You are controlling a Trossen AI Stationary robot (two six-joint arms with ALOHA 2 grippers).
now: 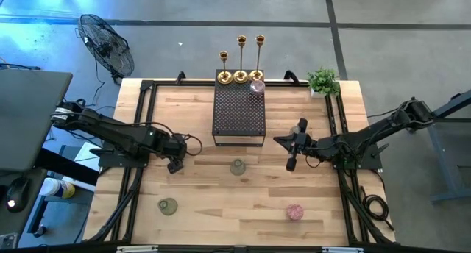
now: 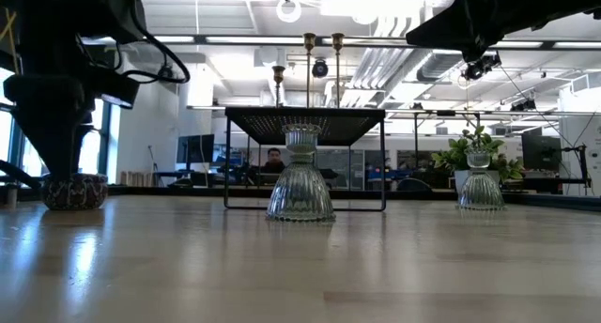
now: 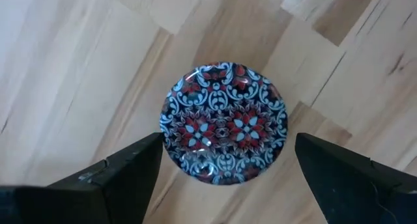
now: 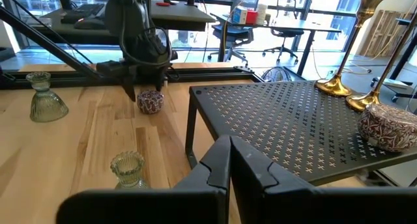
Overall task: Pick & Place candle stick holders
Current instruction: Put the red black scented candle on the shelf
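left hand (image 3: 225, 168) open — fingers (image 3: 124, 175) flank a patterned round cup (image 3: 223, 123), seemingly clear of it.

I see the black mesh stand (image 1: 239, 111) at the wooden table's (image 1: 221, 201) far middle, a small green potted plant (image 1: 322, 81) at its far right corner, and a floor fan (image 1: 105, 45) off the far left corner.

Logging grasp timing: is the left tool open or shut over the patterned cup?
Open. The left tool has its fingers spread either side of the patterned cup, with bare table showing between.
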